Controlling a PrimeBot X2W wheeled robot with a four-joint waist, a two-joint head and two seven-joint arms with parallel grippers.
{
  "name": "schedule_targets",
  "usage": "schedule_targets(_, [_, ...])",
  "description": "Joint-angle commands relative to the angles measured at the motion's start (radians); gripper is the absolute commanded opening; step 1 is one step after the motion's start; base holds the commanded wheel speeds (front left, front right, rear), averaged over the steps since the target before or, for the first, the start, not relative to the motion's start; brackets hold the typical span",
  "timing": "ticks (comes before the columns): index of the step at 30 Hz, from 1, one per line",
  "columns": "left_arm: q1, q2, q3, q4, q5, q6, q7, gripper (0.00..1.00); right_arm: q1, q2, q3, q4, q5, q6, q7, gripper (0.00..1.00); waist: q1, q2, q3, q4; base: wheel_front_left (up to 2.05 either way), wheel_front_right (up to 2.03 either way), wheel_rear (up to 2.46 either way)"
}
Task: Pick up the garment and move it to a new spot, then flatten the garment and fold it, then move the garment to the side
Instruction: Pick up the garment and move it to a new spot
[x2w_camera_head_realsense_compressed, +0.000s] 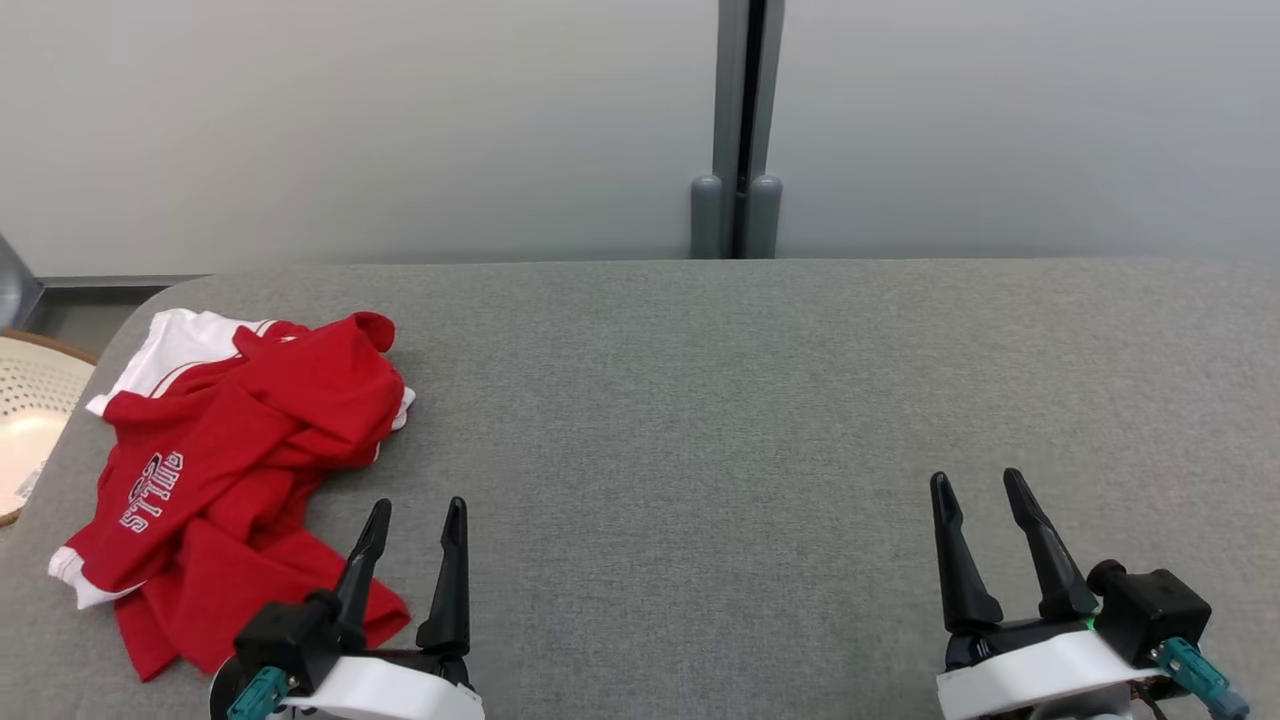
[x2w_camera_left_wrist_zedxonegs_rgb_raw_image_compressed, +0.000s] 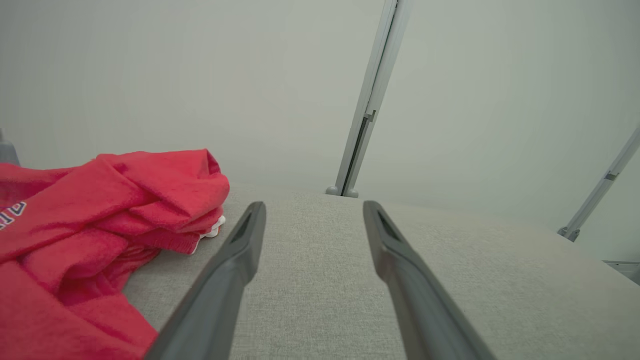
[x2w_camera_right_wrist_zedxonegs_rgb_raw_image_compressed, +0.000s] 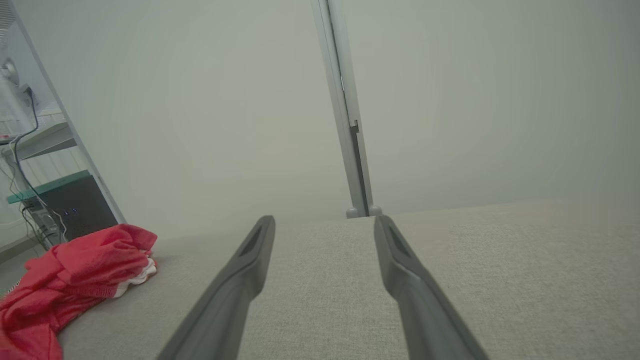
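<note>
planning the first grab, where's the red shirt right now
In the head view the crumpled red shirt lies at the grey surface's left end, just left of the left gripper.

Pale wall (x2w_camera_head_realsense_compressed: 400, 120) with grey post (x2w_camera_head_realsense_compressed: 738, 120) — grey fabric surface (x2w_camera_head_realsense_compressed: 750, 400) below.

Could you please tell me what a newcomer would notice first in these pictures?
The crumpled red-and-white garment stands out at once, lying at the left end of the grey fabric surface. The left gripper is open by the garment's near edge. The right gripper, also open, is well apart from it at the lower right of the head view.
</note>
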Motion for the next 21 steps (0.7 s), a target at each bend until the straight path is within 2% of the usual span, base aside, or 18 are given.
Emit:
schedule_targets(1, [-0.006, 0.004, 0.003, -0.001, -0.003, 0.004, -0.002, 1.00, 0.009, -0.002, 0.008, -0.003, 0.008, 0.000, -0.006, 1.00, 0.0000, 0.0000, -0.006, 0.047, 0.00, 0.00, 0.00])
schedule_targets(7, [0.006, 0.004, 0.022, -0.009, -0.008, 0.013, -0.002, 1.00, 0.021, -0.003, 0.034, 0.003, 0.019, 0.000, -0.006, 1.00, 0.0000, 0.0000, -0.020, 0.138, 0.00, 0.00, 0.00])
schedule_targets(18, [0.036, 0.004, 0.066, -0.008, 0.017, -0.009, -0.001, 1.00, 0.030, -0.003, 0.103, 0.016, 0.061, 0.000, -0.006, 1.00, 0.0000, 0.0000, -0.051, 0.330, 0.00, 0.00, 0.00])
schedule_targets(21, [0.038, 0.004, 0.073, -0.004, 0.020, -0.010, -0.001, 1.00, 0.031, -0.002, 0.112, 0.017, 0.067, 0.000, -0.006, 1.00, 0.0000, 0.0000, -0.053, 0.355, 0.00, 0.00, 0.00])
